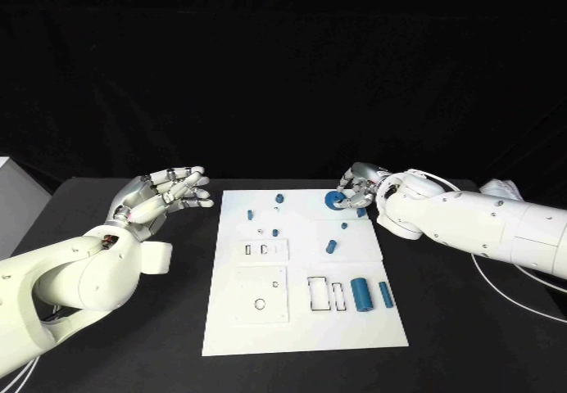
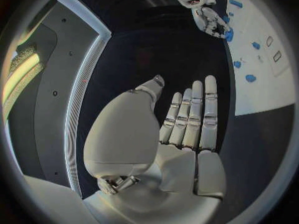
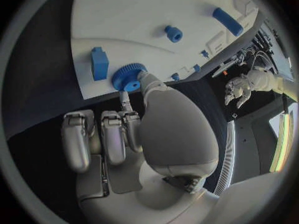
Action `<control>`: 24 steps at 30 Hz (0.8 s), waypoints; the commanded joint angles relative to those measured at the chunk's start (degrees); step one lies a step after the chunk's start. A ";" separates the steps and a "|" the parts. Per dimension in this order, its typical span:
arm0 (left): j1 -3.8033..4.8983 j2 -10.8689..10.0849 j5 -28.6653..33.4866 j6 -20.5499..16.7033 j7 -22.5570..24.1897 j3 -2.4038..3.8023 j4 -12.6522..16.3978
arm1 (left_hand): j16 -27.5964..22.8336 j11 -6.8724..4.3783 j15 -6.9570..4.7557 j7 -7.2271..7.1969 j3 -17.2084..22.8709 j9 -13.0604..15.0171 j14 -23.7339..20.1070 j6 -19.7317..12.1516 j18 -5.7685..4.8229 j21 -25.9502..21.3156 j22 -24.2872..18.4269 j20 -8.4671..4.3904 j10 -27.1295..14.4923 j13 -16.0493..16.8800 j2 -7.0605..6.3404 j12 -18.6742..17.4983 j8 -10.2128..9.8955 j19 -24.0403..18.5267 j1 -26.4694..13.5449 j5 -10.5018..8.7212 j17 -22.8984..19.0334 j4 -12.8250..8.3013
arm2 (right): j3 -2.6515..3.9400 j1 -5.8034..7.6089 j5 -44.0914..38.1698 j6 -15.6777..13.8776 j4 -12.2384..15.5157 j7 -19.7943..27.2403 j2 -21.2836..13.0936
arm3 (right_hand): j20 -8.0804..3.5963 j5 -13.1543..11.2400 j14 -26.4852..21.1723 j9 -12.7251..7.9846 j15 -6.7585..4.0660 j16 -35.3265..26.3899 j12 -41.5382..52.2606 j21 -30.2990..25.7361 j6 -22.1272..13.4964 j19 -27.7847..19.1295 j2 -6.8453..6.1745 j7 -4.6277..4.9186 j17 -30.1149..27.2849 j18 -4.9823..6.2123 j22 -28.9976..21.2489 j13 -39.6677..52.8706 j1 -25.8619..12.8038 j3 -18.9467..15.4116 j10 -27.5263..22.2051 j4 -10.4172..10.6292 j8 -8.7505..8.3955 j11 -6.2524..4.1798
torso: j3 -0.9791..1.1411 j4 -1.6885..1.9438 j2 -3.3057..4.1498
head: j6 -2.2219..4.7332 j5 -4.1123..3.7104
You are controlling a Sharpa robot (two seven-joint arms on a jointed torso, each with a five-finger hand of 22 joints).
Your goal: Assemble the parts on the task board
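The right hand (image 1: pixel 358 190) reaches in over the far right corner of the white task board (image 1: pixel 301 327), its fingers (image 3: pixel 127 102) closed around a blue toothed gear (image 1: pixel 338 201) that sits at the board's far edge. The right wrist view shows the thumb and one fingertip pinching the gear's rim while the remaining fingers curl back toward the palm; whether the gear rests on the board or is lifted slightly cannot be told from these angles.

The left hand (image 1: pixel 165 196) hovers palm-up off the board's left side, above the black bench (image 1: pixel 118 360), its fingers (image 2: pixel 193 114) held straight and close together with the thumb apart, holding nothing.

On the board, small blue pegs (image 1: pixel 280 198) stand along the far half, and a short blue block (image 1: pixel 332 244) lies near the middle right. Two blue cylinders (image 1: pixel 360 293) lie side by side in the near right area, just beside a black-outlined rectangular slot (image 1: pixel 319 293). A raised white square plate (image 1: pixel 260 293) with a small ring marking occupies the near left part.

The bench is matte black, with a black backdrop behind it. White cables (image 1: pixel 520 286) trail across the bench beneath the right arm.
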 commanded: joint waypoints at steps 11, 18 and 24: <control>0.08 0.10 0.06 1.16 0.14 0.04 0.05 | 0.14 0.13 -0.07 2.06 0.13 0.08 -0.51 -0.29 0.46 0.20 0.05 0.09 -0.30 -0.07 0.07 0.33 0.26 -0.48 -0.49 -0.19 0.05 -0.21 | 0.00 -0.35 1.54 -0.60 -0.04 0.95 0.37 | -0.31 -0.69 5.57 0.27 -0.38 0.26 1.06 0.90 4.18 5.05 0.53 -0.85 13.73 -1.33 13.95 13.70 1.79 5.29 4.99 0.62 1.28 -0.42 | -0.02 -0.01 -0.04 | -0.22 0.01; 0.08 0.00 0.06 1.22 0.11 0.04 0.11 | 0.25 0.13 -0.07 2.07 0.19 0.08 -0.53 -0.29 0.47 0.31 0.12 0.09 -0.32 -0.07 0.18 0.35 0.28 -0.51 -0.46 -0.19 0.09 -0.23 | 0.00 -0.38 0.01 -4.70 0.45 0.98 0.27 | -0.71 -2.10 5.60 0.46 -0.82 0.30 1.44 1.30 5.35 5.46 0.61 -1.37 13.88 -1.48 14.46 14.10 1.60 8.35 5.35 0.41 1.33 -0.88 | -0.09 0.03 -0.03 | 0.01 0.05; 0.08 0.00 0.06 1.28 0.08 0.04 0.11 | 0.25 0.13 -0.07 2.07 0.19 0.08 -0.53 -0.29 0.47 0.31 0.12 0.09 -0.32 -0.07 0.18 0.35 0.28 -0.51 -0.46 -0.19 0.09 -0.23 | 0.00 -0.39 -4.61 -9.58 2.45 1.44 -0.07 | -0.96 -0.69 5.63 0.65 -1.07 0.34 1.81 1.64 6.01 5.81 0.28 -1.61 13.99 -1.61 14.88 14.46 1.68 10.29 5.65 -0.35 1.43 -1.11 | -0.01 -0.06 -0.13 | -0.04 0.15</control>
